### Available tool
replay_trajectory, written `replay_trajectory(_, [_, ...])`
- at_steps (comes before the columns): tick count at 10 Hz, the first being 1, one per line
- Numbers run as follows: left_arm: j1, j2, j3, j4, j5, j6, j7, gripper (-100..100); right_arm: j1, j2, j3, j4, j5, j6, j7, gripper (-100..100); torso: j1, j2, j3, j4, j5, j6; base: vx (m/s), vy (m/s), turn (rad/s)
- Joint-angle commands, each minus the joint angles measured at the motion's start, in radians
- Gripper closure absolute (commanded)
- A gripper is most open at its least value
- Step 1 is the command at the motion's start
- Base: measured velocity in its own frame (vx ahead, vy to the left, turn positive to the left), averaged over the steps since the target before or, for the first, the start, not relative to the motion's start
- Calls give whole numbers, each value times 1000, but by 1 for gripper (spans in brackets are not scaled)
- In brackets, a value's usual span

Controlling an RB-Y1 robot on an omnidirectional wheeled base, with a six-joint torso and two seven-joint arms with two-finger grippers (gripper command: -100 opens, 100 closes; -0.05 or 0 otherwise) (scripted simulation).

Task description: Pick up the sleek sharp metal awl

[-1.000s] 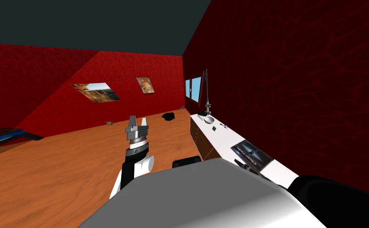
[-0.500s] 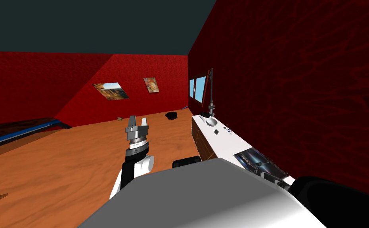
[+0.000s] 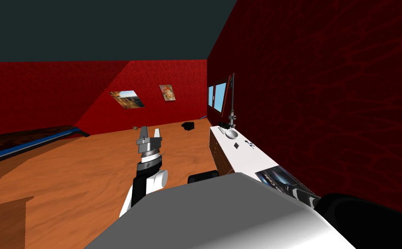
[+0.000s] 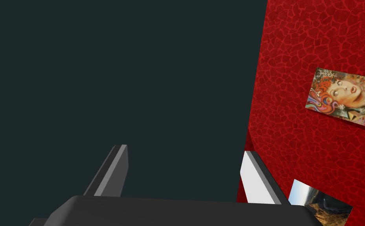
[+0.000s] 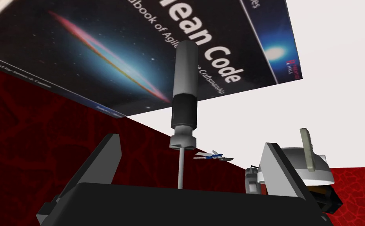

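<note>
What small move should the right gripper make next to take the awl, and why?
Probably ease the right gripper forward along the awl before closing. Its open fingers flank only the thin shaft; the thicker handle lies beyond their tips, over the book.

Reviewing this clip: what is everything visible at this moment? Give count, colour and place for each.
awl: 1, grey handle, dark collar, thin shaft; by the book, between the right gripper's fingers, touching neither
book: 1, dark galaxy cover; on the counter
counter: 1, white top, wood front; along the dark red wall
bowl: 1, white; counter's far end
small blue and white object: 1; on the counter beyond the awl
dark stand: 1; upright behind the bowl
wall pictures: 2, colourful; far red wall
black object: 1; on the wood floor near the far wall
left gripper: open, raised over the floor
right gripper: open, either side of the awl
</note>
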Motion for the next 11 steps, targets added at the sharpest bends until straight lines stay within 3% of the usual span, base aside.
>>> replay_trajectory(1, [0,0,0,0,0,0,0,0,0,0,0,0,0,0,0,0,0,0,0,0,0,0,1,-5,-3])
replay_trajectory(2, [0,0,0,0,0,0,0,0,-33,15,16,34,-2,-2,14,-100,1,0,0,0,0,0,9,-12,91])
replay_trajectory(4, [0,0,0,0,0,0,0,0,-66,30,32,68,-4,-4,27,-100,1,-1,0,0,0,0,18,-17,63])
replay_trajectory(5, [0,0,0,0,0,0,0,0,-53,25,26,54,-3,-3,21,-100,0,-1,-1,0,0,-1,8,-8,4])
replay_trajectory(6, [0,0,0,0,0,0,0,0,-54,26,27,56,-3,-3,23,100,0,-1,-1,0,-1,-1,0,0,0])
replay_trajectory(10, [0,0,0,0,0,0,0,0,-54,26,27,56,-3,-2,23,100,0,-1,0,0,-1,-1,0,0,0])
replay_trajectory(11, [0,0,0,0,0,0,0,0,-54,26,27,56,-3,-2,23,0,0,-1,0,0,-1,-1,0,0,0])
